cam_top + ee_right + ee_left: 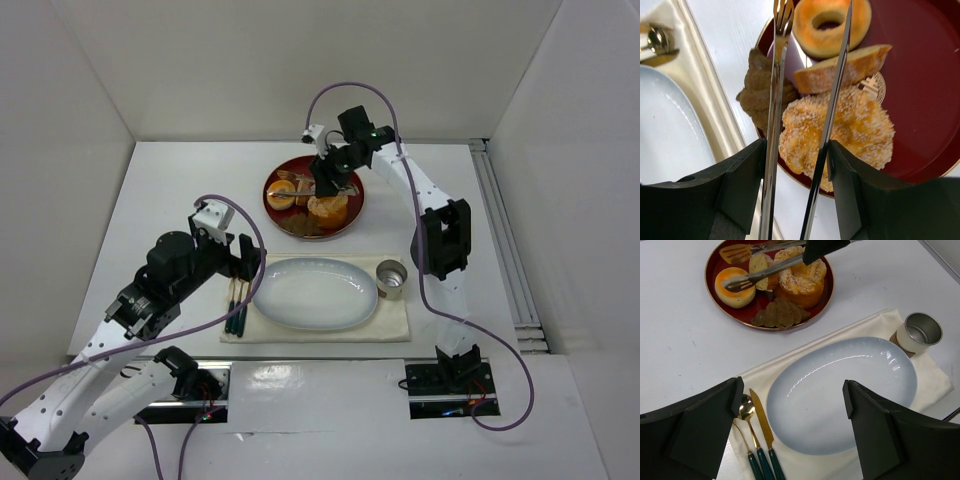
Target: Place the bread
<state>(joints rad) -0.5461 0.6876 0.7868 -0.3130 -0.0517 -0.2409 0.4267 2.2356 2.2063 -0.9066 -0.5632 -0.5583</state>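
Observation:
The bread [830,22] is a golden ring with a centre hole, lying at the left side of a red tray [920,75]. It also shows in the top view [281,196] and the left wrist view [735,287]. My right gripper [796,150] holds metal tongs [775,100] and hovers over the tray [355,210]. The tongs' arms are spread and their tips reach over the bread; I cannot tell if they touch it. My left gripper [792,390] is open and empty above the far left of the oval white plate [890,355].
On the tray lie a tan slice [840,70], a lumpy orange mound [835,130] and dark brown pieces [757,90]. The plate [315,293] sits on a cream cloth [395,320] with a metal cup [391,279] to its right and gold cutlery [757,430] to its left.

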